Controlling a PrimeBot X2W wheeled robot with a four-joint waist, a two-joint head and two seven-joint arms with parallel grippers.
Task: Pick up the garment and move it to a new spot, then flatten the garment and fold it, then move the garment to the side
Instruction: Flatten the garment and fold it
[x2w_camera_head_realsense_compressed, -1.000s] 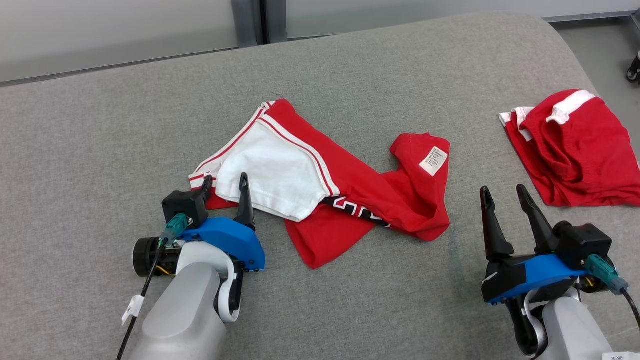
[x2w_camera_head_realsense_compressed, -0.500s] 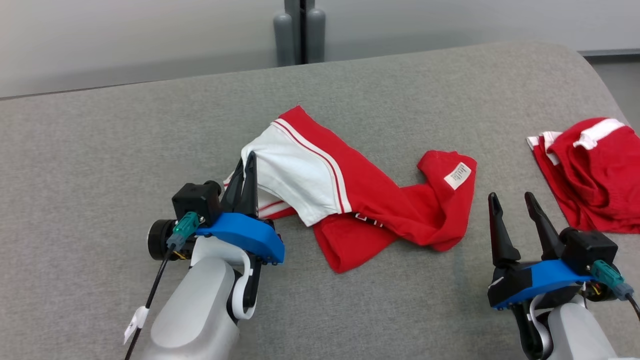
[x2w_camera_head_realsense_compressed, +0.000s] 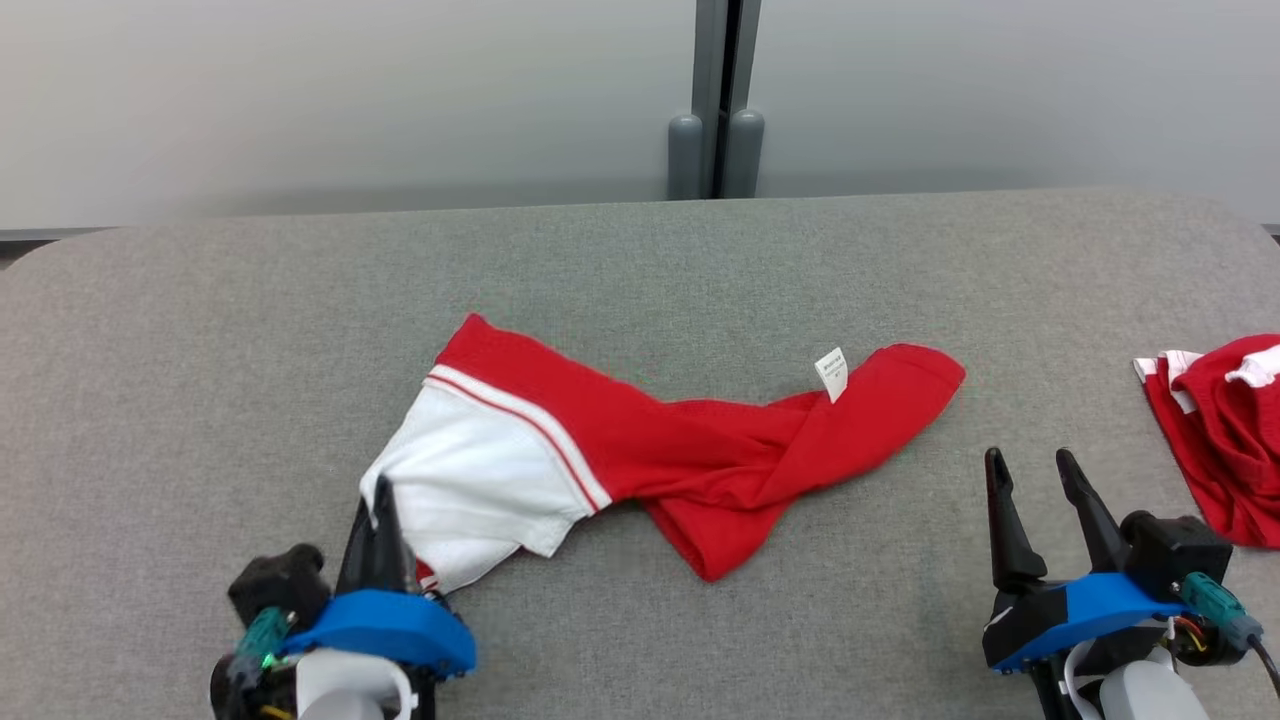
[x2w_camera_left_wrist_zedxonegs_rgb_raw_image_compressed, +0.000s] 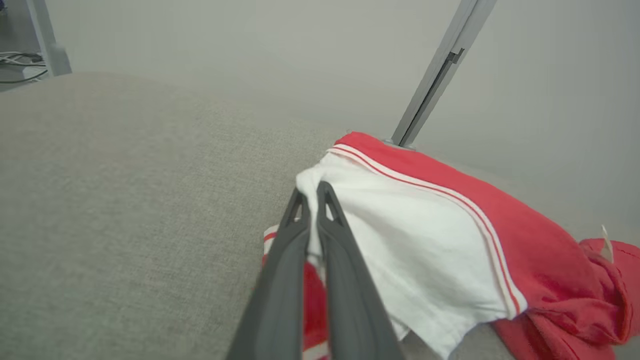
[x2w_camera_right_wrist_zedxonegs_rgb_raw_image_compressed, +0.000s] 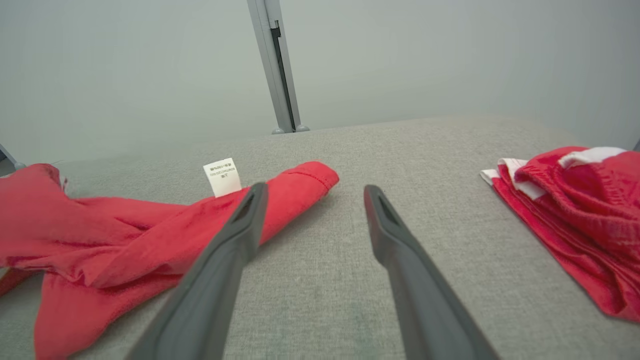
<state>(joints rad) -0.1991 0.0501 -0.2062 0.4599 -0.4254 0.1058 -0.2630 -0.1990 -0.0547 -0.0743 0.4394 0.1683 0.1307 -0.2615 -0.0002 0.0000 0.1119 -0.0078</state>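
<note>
The left gripper (x2w_camera_head_realsense_compressed: 380, 495) clamps the garment (x2w_camera_head_realsense_compressed: 650, 450) by its white corner (fingers together, low over the surface (x2w_camera_head_realsense_compressed: 200, 350)); red cloth trails to its right, toward the wide-spread right gripper (x2w_camera_head_realsense_compressed: 1030, 465).

Grey padded surface (x2w_camera_head_realsense_compressed: 200, 330), spanning the frame, rounded at the upper corners. Bears a red-and-white garment (x2w_camera_head_realsense_compressed: 700, 450) twisted across the centre. Bears a second red garment (x2w_camera_head_realsense_compressed: 1220, 440) bunched at the right edge, well apart.
</note>
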